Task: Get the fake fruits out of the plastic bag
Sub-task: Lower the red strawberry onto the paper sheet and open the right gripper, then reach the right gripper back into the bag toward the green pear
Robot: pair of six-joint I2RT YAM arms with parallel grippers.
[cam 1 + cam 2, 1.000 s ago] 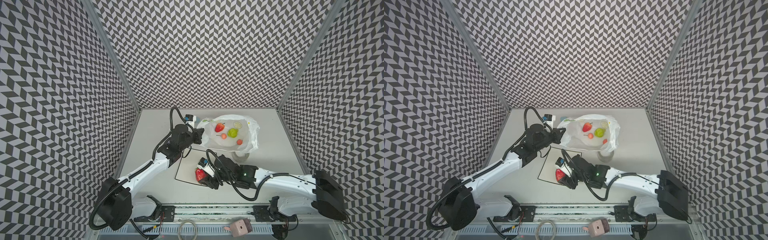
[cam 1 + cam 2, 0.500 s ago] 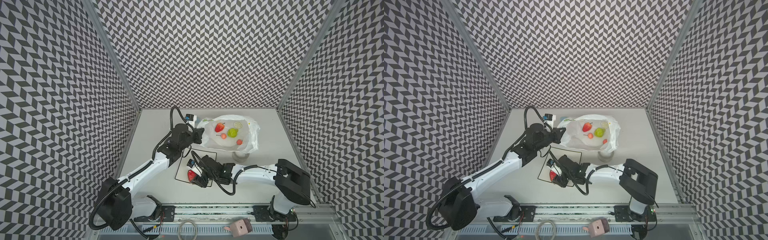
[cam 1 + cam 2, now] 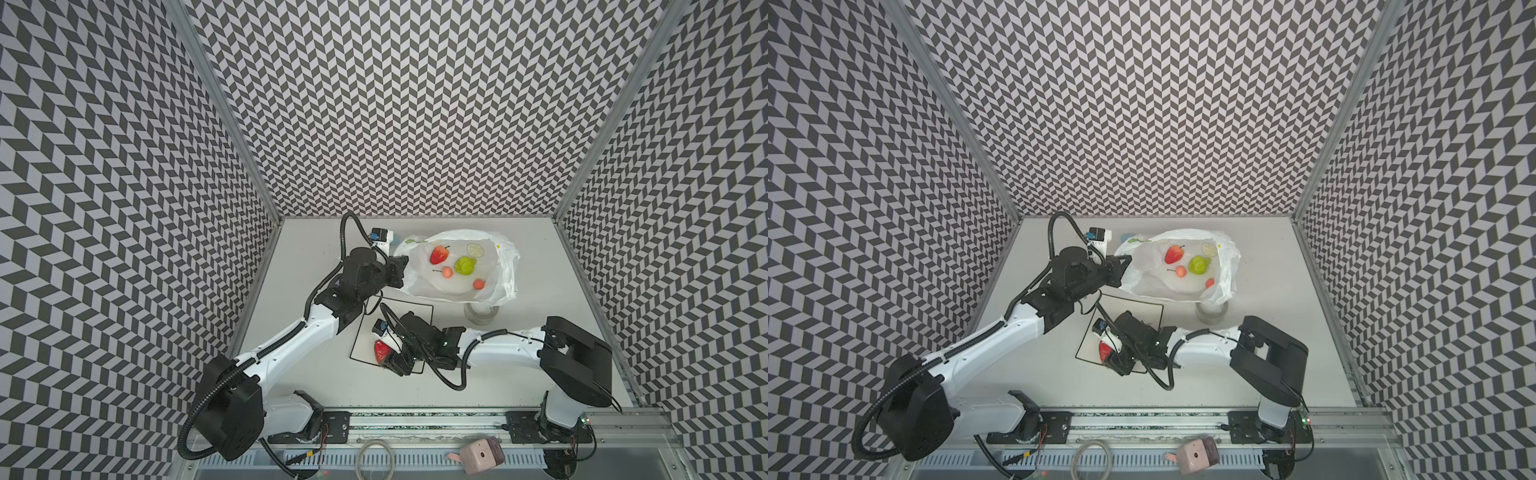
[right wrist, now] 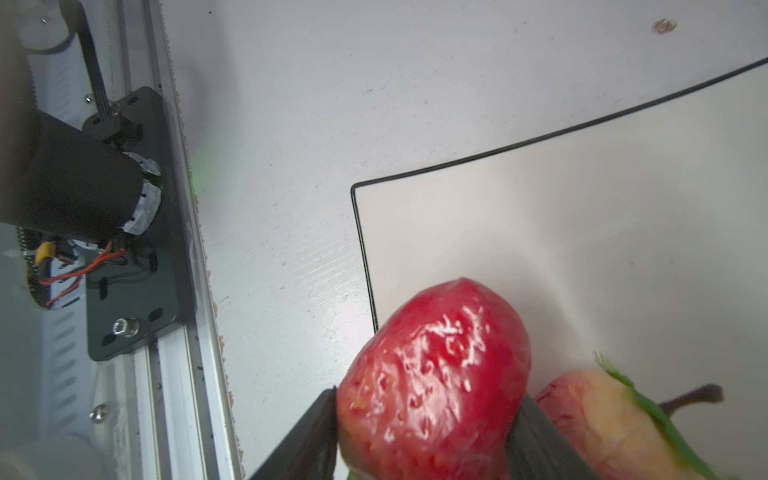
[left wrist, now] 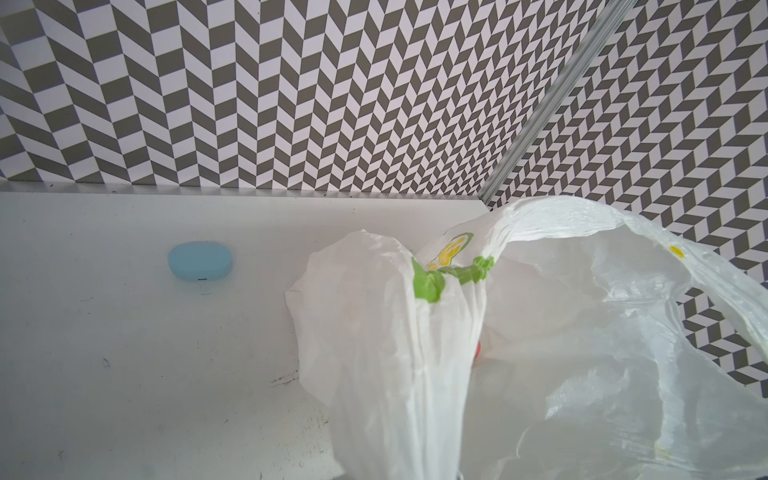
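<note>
room: black-and-white chevron walls point(image 3: 415, 104) are closing in three sides, with metal strips running down the corners.
surface: a flat, matt white table point(image 3: 316, 374), lightly scuffed, is carrying everything.
plastic bag: the plastic bag point(image 5: 582, 353), thin, crinkly and translucent white, is lying near the back wall with its mouth gaping upward and a green-and-yellow print point(image 5: 449, 266) showing on the bunched part.
left claw: my left gripper point(image 3: 401, 270) is pinching together on the bag's gathered edge, drawing the film into tight pleats.
fruit in the bag: a glossy bagged strawberry point(image 3: 439, 254), a knobbly yellow-green pear point(image 3: 465, 265), a stemmed round fruit point(image 3: 447, 272) and a second round fruit point(image 3: 479, 284) are lying apart on the bag's floor.
right claw: my right gripper point(image 4: 428, 411) is clamping a red strawberry point(image 4: 436, 365), with my black fingers point(image 4: 316, 436) touching both its flanks.
red strawberry: shiny and dimpled, it is sitting over the plate's corner; i cannot tell whether it is touching.
plate: the square white plate point(image 4: 540, 208), thin black rim, is lying between the bag and my bases.
pale fruit: a peach-and-red pale fruit point(image 4: 602, 419) with a green leaf is lying on the plate just beside my finger.
other things: a smooth light-blue blob point(image 5: 199, 261) is resting by the back wall, and a clear tape roll point(image 3: 480, 318) is sitting just in front of the bag.
</note>
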